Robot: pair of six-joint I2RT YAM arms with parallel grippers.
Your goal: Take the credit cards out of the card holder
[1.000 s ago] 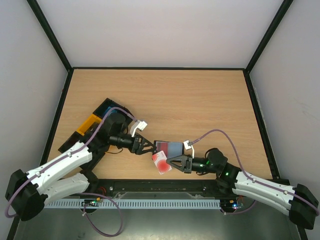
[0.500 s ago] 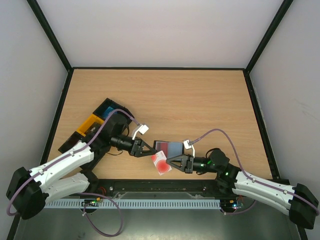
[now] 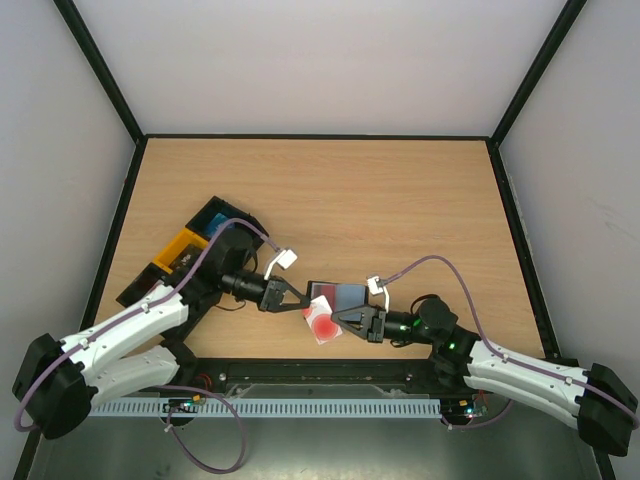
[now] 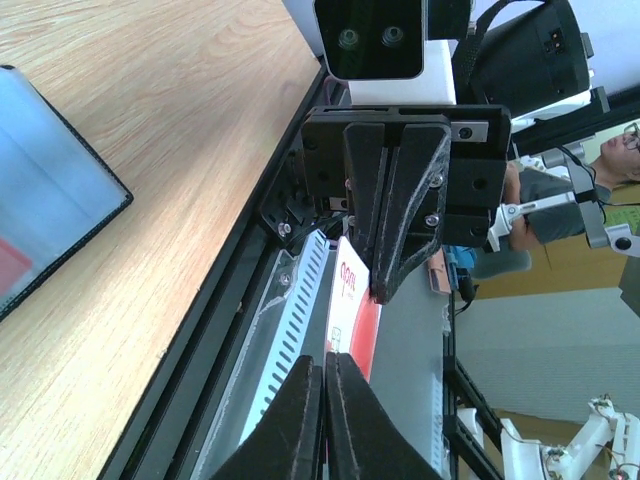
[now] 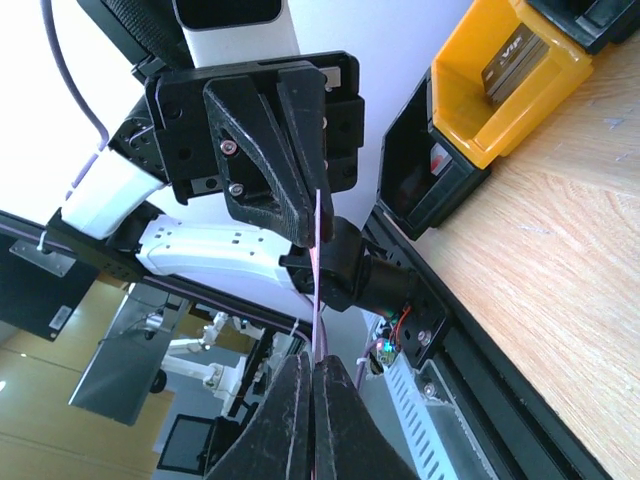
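Note:
A red-and-white credit card (image 3: pixel 320 323) hangs well above the table's near edge, pinched from both sides. My left gripper (image 3: pixel 301 307) is shut on its left edge and my right gripper (image 3: pixel 338 318) is shut on its right edge. In the left wrist view the credit card (image 4: pixel 356 312) runs from my left fingertips (image 4: pixel 300 400) up to the right gripper's fingers (image 4: pixel 405 215). The right wrist view shows the credit card (image 5: pixel 318 285) edge-on as a thin pink line. The black card holder (image 3: pixel 340 294) lies flat on the table behind the card. Red shows through the card holder's (image 4: pixel 45 195) grey-blue pocket.
Black-and-orange trays (image 3: pixel 185 248) sit at the left of the table, one with a blue lining, under the left arm. An orange bin (image 5: pixel 505 75) holding a dark object shows in the right wrist view. The table's black front rail (image 3: pixel 320 372) runs below the card.
My left gripper has closed from open onto the card's left edge. The right gripper and the card have shifted slightly left and up towards it.

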